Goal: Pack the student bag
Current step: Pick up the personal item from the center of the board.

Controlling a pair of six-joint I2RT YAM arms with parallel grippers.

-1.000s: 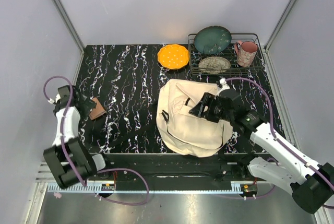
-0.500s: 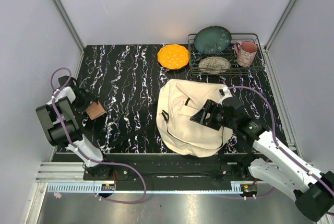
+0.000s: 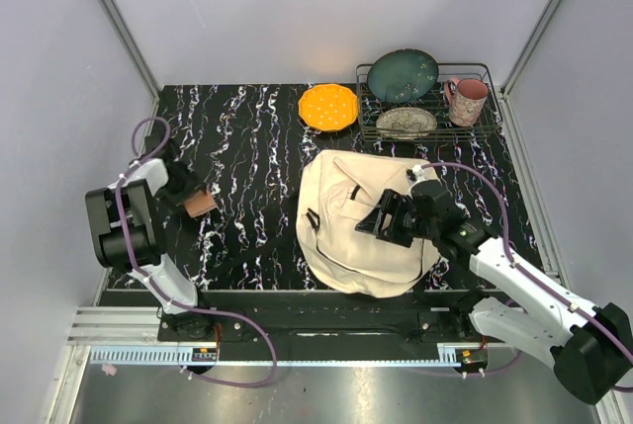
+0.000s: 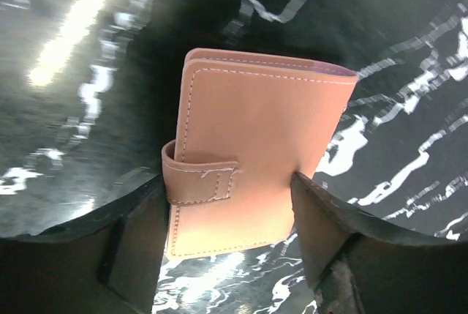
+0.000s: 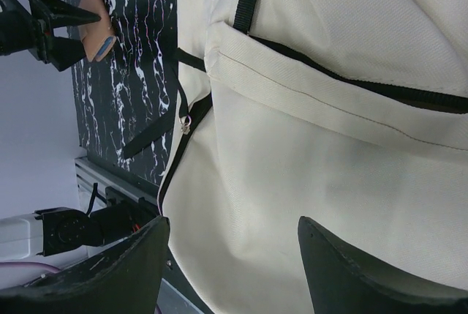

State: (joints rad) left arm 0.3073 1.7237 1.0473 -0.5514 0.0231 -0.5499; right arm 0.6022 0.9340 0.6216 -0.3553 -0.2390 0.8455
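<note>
That student bag (image 3: 346,246) looks floppy and light, so the wide-open right gripper (image 3: 384,221) should grab its 9 o'clock strap (image 3: 313,218), while the left gripper (image 4: 227,211) is closing on the wallet (image 4: 256,131).

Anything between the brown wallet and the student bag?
No. Top view shows only bare marbled table between the brown wallet and the student bag.

From above, the small tan leather case with a strap tab (image 3: 201,205) at the left gripper (image 3: 196,202) is too small to show any contact. The left wrist view blurs the black white-veined marble tabletop (image 4: 66,50) at upper left; the case's edges perhaps meet the dark fingers (image 4: 131,248). The large cream-beige fabric backpack (image 5: 329,182) runs off the right wrist view's edges, and the right gripper (image 3: 376,218) hides part of it from above.
</note>
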